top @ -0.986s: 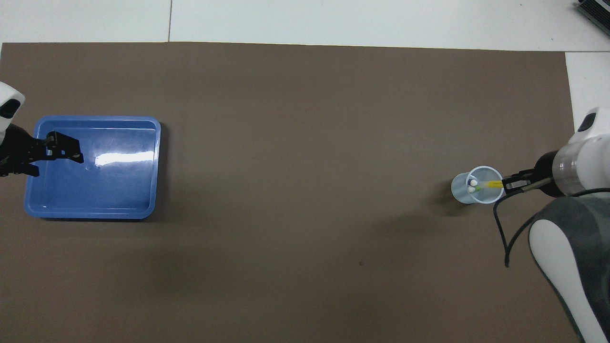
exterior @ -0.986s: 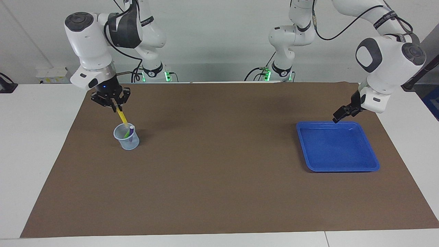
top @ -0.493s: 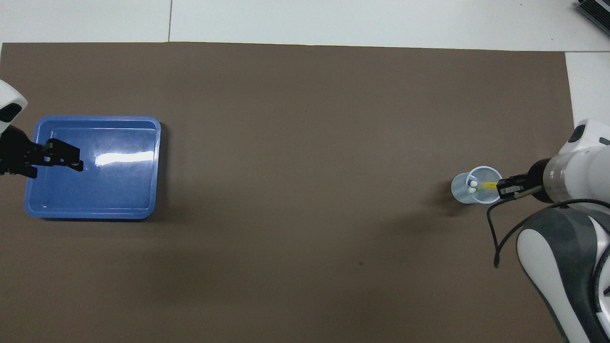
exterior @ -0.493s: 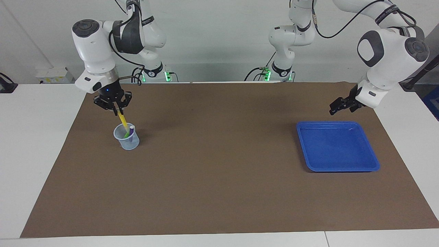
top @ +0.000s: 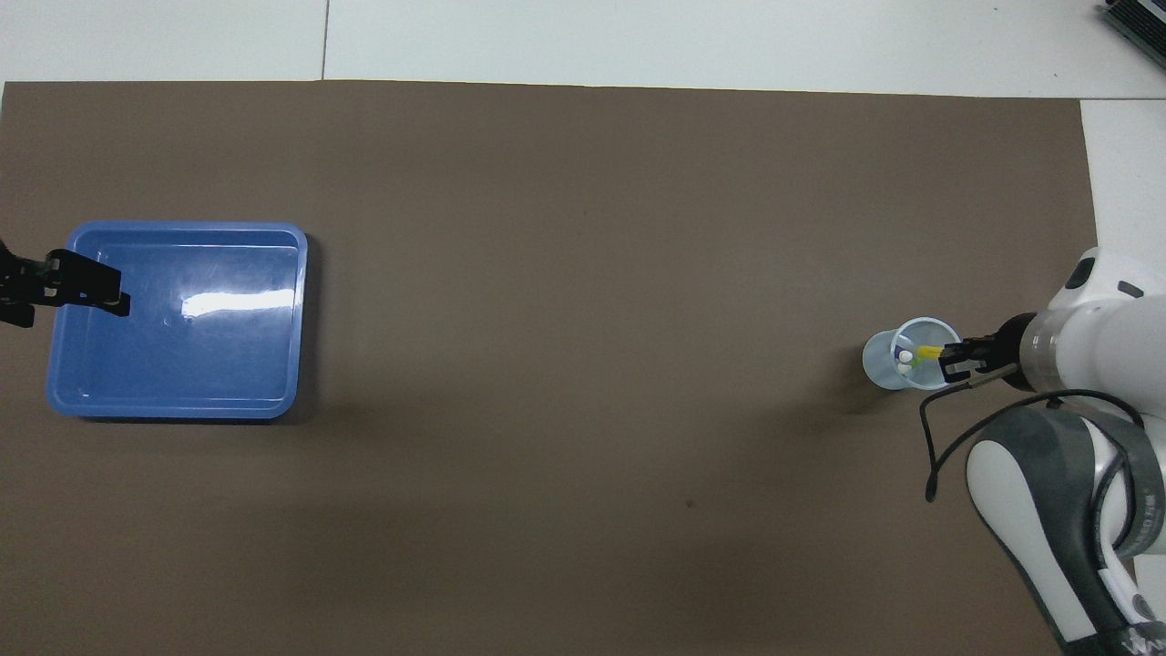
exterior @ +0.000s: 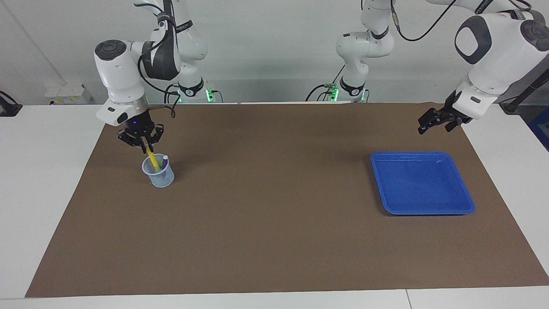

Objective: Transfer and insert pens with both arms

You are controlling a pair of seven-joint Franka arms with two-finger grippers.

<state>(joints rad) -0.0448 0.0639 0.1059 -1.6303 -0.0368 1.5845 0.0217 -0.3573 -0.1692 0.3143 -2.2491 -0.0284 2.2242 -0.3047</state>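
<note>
Three pens: all in the clear cup (exterior: 158, 173) at the right arm's end of the bench; purple pen (exterior: 164, 162) and green pen (top: 911, 363) already rest inside.
Right tool (exterior: 143, 143): clenched on the yellow pen (exterior: 151, 157), tip inside the cup.
Advice: lower straight, release once seated.
Blue tray (exterior: 422, 182): toward the left arm's end.
Left tool (exterior: 430, 121): released, raised by the tray, waiting.

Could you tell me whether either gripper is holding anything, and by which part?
The right gripper holds the yellow pen by its upper end; the left gripper holds nothing.
</note>
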